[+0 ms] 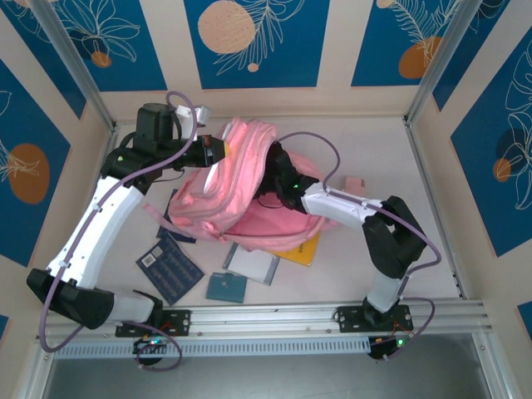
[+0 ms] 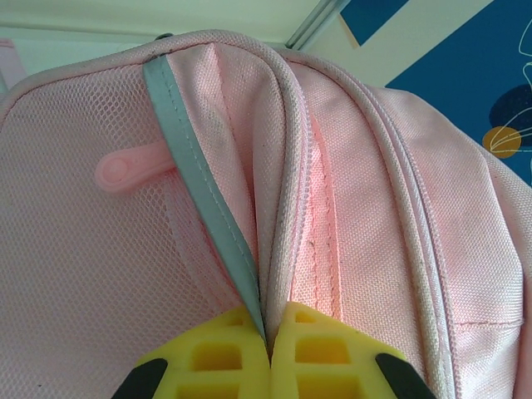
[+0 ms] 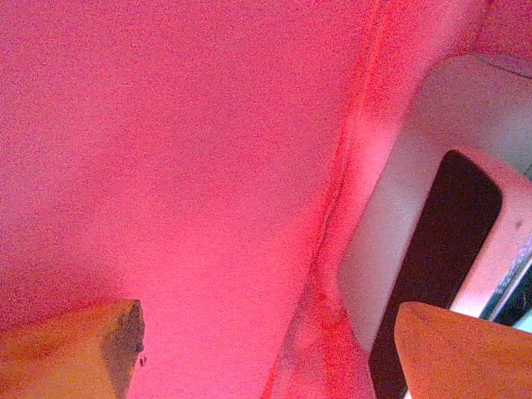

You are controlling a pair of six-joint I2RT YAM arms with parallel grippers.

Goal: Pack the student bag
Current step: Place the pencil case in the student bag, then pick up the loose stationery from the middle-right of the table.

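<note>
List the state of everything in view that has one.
bag: pocket open, rim lifted off the table.
left hand: shut on the bag's rim.
right hand: open, inside the bag.
navy book: flat on the table, outside the bag.
yellow book: flat, partly under the bag.

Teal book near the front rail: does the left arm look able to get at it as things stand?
Probably not yet. The left hand is shut on an edge of the student bag, so it would have to let go first. The teal book itself lies uncovered.
</note>
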